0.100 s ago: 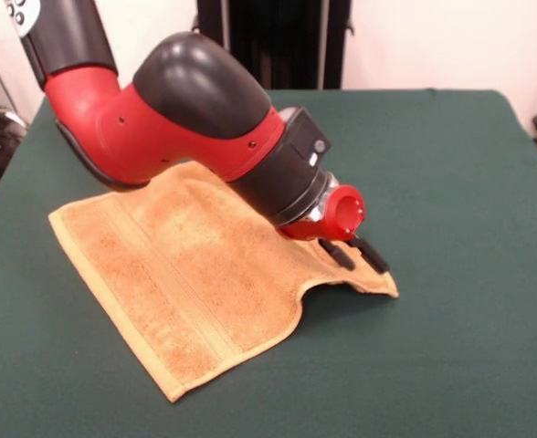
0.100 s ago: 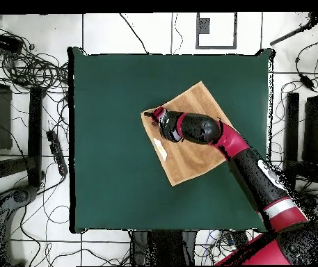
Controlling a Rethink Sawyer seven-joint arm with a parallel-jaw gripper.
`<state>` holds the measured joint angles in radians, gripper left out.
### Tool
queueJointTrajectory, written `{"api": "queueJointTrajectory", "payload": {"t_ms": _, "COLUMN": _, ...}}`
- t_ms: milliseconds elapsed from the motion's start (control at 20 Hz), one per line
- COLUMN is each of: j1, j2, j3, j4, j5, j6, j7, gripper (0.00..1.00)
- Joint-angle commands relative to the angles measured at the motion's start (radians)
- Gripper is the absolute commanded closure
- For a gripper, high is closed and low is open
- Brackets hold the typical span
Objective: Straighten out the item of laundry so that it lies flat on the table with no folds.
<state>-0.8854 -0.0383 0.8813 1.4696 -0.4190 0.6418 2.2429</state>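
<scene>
On green surface [image 1: 451,164]: orange-tan towel [image 1: 177,274] spread, one edge lifted, arched. Hand [image 1: 352,255] at towel's raised corner, fingers slightly apart, tips touching cloth; grip undeterminable.

Tangled black cables [image 2: 29,66] sprawl across the white tiled floor [image 2: 140,31] off one corner of the work surface in the overhead view, trailing toward a small black box [image 2: 5,42] by the edge. A long black power strip [image 2: 57,153] lies on the tiles along the same side, cords running from it. A dark rectangular frame [image 2: 217,31] (open in the middle, with a small dark square inside) sits on the floor past the top edge. In the front view, a black upright stand [image 1: 273,41] rises against a plain white wall [image 1: 433,41].
</scene>
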Motion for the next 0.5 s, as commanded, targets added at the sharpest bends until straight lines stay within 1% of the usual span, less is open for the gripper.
{"api": "queueJointTrajectory", "payload": {"t_ms": 50, "j1": 0.075, "j2": 0.058, "j3": 0.014, "j4": 0.031, "j5": 0.014, "j6": 0.094, "j7": -0.188, "gripper": 0.00}}
{"api": "queueJointTrajectory", "payload": {"t_ms": 200, "j1": 0.079, "j2": 0.052, "j3": 0.016, "j4": 0.047, "j5": 0.014, "j6": 0.084, "j7": -0.173, "gripper": 0.00}}
{"api": "queueJointTrajectory", "payload": {"t_ms": 500, "j1": 0.111, "j2": 0.038, "j3": -0.006, "j4": 0.051, "j5": -0.018, "j6": 0.047, "j7": -0.151, "gripper": 0.00}}
